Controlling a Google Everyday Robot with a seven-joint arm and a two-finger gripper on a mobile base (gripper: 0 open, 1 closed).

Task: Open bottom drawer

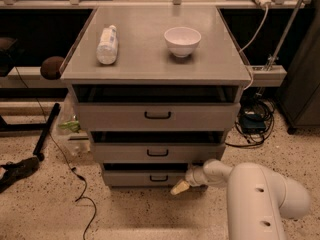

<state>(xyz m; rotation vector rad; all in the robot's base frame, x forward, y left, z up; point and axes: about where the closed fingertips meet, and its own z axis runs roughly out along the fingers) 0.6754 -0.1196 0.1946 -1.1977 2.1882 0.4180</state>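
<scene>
The bottom drawer (145, 178) is the lowest, narrowest grey front of the cabinet, with a small black bar handle (159, 178). It stands slightly out, with a dark gap above it. My gripper (180, 187) is low at the drawer's right front, just right of and below the handle, its pale tip pointing down-left. My white arm (260, 194) comes in from the lower right.
The middle drawer (158, 152) and top drawer (158, 115) sit above. A white bowl (182, 40) and a lying bottle (107, 44) are on the cabinet top. Cables (80, 184) trail on the floor at left; cords and a box (252, 121) at right.
</scene>
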